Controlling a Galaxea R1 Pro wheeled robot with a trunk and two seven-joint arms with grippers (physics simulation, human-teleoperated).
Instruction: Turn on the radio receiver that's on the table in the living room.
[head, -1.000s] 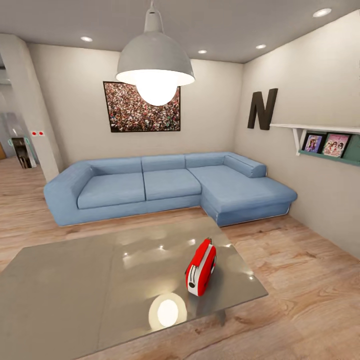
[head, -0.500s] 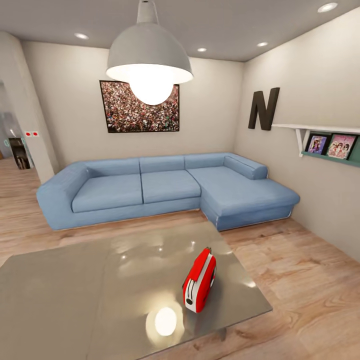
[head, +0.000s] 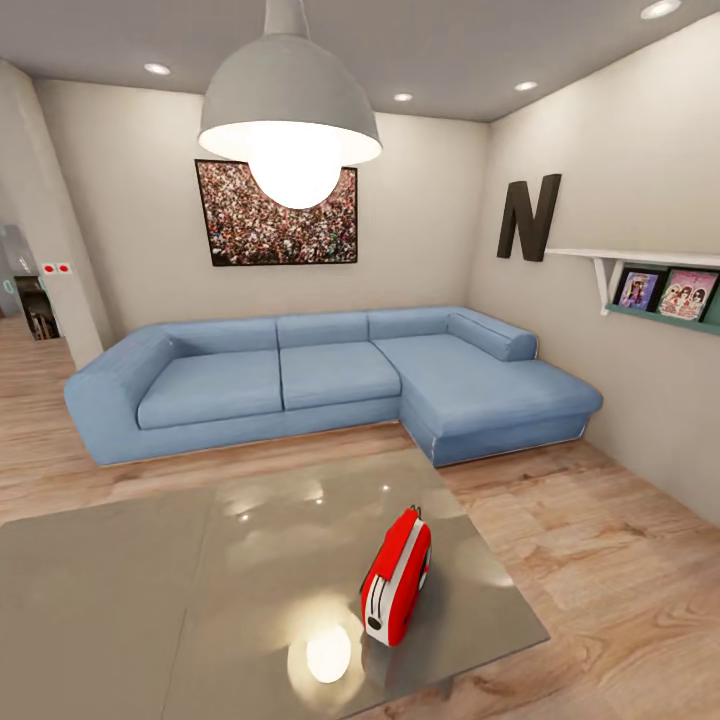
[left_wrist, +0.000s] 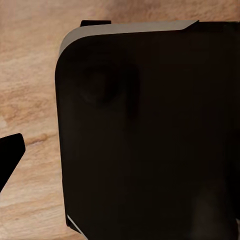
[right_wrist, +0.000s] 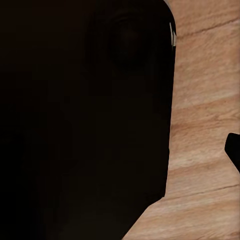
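Observation:
The red radio receiver (head: 397, 577) stands upright on the right part of the low glossy grey table (head: 150, 580) in the living room. Its narrow white-banded end faces me and its thin wire handle is on top. The dial and grille are turned away from me. In the left wrist view a black tip (left_wrist: 7, 156) that may be a finger pokes in at the picture's edge over wood floor. A similar black tip (right_wrist: 234, 150) shows in the right wrist view. Neither view shows how the jaws stand.
A blue L-shaped sofa (head: 330, 375) runs behind the table below a crowd photo (head: 275, 215). A big white pendant lamp (head: 290, 105) hangs over the table. A wall shelf (head: 650, 275) is at the right. Both wrist views show a large dark robot body (left_wrist: 150, 135) over wood floor.
The whole head picture has shifted as the camera came nearer: table and radio sit lower and closer, lamp higher. The radio itself has not moved on the table.

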